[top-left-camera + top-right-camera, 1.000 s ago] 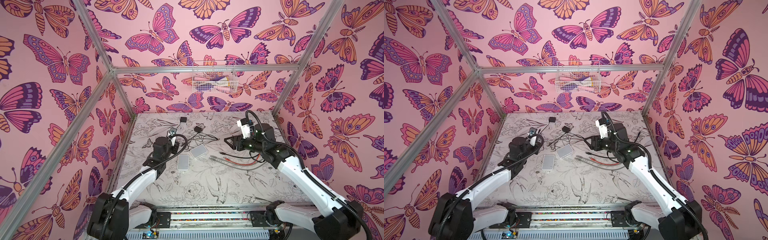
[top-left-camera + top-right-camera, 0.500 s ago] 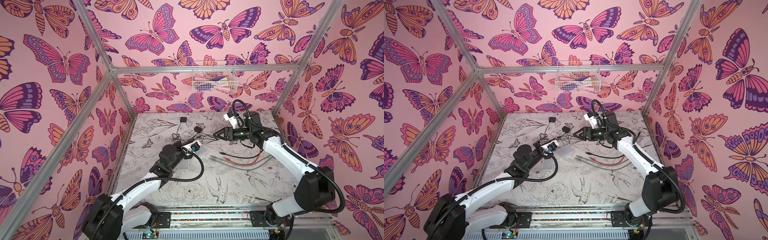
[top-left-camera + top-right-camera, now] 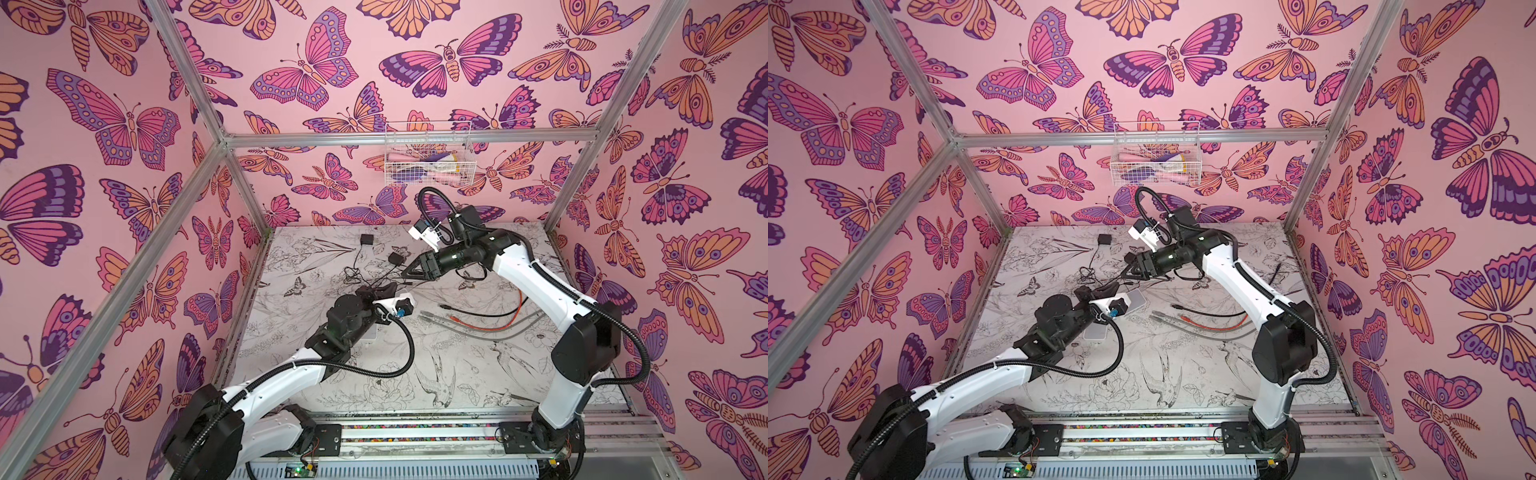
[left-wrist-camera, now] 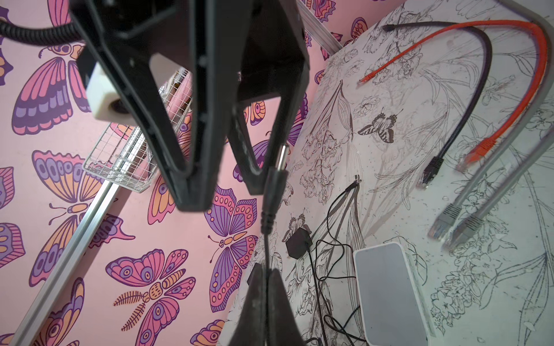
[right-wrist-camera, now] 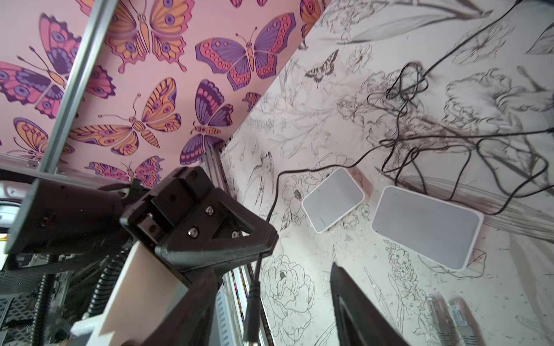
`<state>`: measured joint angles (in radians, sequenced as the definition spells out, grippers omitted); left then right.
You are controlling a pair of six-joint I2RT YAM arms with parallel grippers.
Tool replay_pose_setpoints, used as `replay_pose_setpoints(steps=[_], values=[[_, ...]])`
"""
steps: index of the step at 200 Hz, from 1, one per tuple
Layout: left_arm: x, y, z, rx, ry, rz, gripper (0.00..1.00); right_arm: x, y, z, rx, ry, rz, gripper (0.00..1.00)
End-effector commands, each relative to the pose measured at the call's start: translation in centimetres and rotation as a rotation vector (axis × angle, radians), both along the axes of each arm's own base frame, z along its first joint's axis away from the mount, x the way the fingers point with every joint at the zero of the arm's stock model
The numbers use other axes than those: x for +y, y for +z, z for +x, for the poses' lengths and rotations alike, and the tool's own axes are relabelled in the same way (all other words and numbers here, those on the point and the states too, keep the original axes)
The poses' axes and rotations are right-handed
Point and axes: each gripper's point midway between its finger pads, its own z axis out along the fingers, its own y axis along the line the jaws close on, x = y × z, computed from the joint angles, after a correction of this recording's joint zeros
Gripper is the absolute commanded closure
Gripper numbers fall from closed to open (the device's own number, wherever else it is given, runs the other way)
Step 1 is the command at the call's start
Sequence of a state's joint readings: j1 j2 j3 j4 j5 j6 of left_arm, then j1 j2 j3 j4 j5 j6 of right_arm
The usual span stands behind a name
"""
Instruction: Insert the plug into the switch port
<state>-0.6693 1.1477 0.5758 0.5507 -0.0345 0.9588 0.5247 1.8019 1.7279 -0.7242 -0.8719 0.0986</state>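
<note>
Plug held in the air over the middle of the table, between both grippers.

The fingers of the left gripper (image 4: 265, 271) are pinched tight on the thin black cord (image 4: 266, 245) just behind the plug (image 4: 273, 182). The plug stands between the parted fingers of the right gripper (image 4: 224, 196), unclamped. Whether its metal tip touches one finger I cannot tell. The smaller switch (image 5: 332, 199) and larger switch (image 5: 425, 224) lie flat on the table (image 5: 389, 104), a little nearer; no port shows. I judge the plug light and rigid with a smooth tip. Its cord is limp, so grip the black moulded body. The switches may slide when pushed.
</note>
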Motion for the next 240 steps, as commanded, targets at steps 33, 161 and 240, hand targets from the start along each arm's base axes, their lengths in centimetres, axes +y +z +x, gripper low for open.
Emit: replay_pose_setpoints(steps=[33, 161, 240], values=[[0.1, -0.7, 0.0, -0.010, 0.011, 0.038, 1.00, -0.1, -0.5, -1.8, -0.024, 0.078, -0.060, 0.51], [-0.8, -0.7, -0.5, -0.034, -0.005, 0.079, 1.00, 0.1, -0.8, -2.2, -0.010, 0.081, -0.056, 0.98], [-0.9, -0.3, -0.5, -0.046, -0.011, 0.095, 1.00, 0.0, -0.9, -2.8, -0.014, 0.096, -0.062, 0.69]])
